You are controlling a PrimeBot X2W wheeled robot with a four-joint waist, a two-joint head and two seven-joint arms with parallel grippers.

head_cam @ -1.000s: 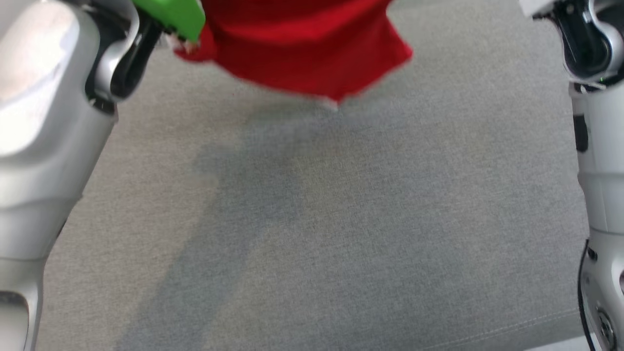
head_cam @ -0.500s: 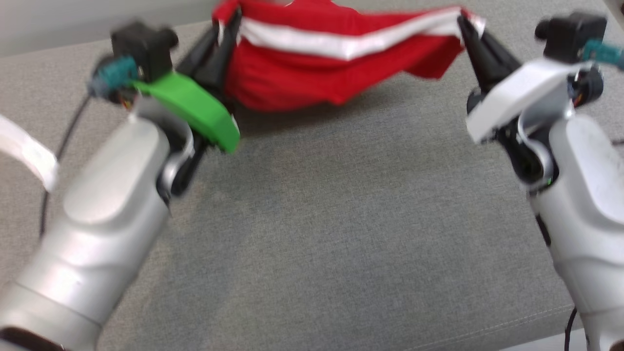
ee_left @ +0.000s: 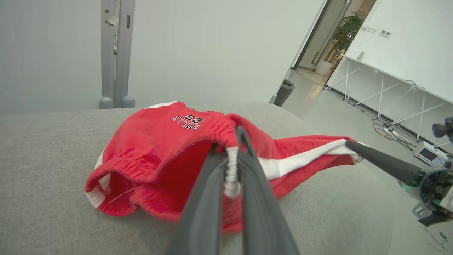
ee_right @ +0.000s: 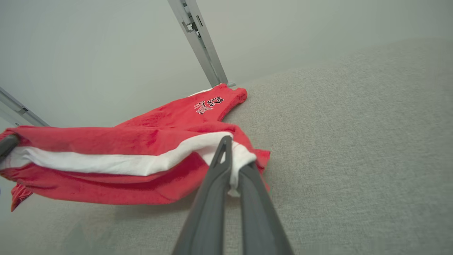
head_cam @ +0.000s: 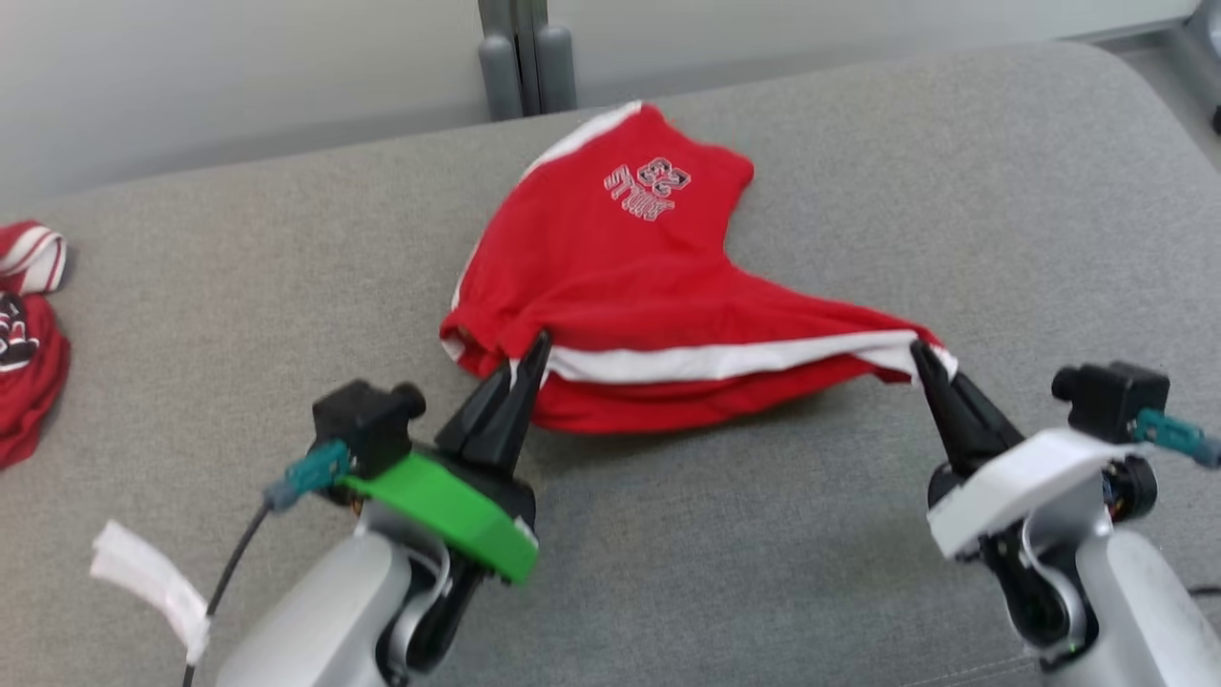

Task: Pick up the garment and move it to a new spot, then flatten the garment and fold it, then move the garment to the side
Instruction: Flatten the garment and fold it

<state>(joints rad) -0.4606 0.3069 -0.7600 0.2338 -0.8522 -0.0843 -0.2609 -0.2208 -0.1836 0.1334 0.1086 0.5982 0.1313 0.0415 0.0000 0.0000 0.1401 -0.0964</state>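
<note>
My left gripper (head_cam: 532, 348) and right gripper (head_cam: 920, 355) each pinch the white-striped edge of the garment (head_cam: 620, 286), stretched nine-to-three between them. The rest lies on the grey cushion (head_cam: 858, 191) toward twelve o'clock.

Two red clothes: the garment (head_cam: 620, 286) and, at the left edge, perhaps a jersey (head_cam: 27, 334). Two grippers: left gripper (head_cam: 536, 345), right gripper (head_cam: 919, 349).
</note>
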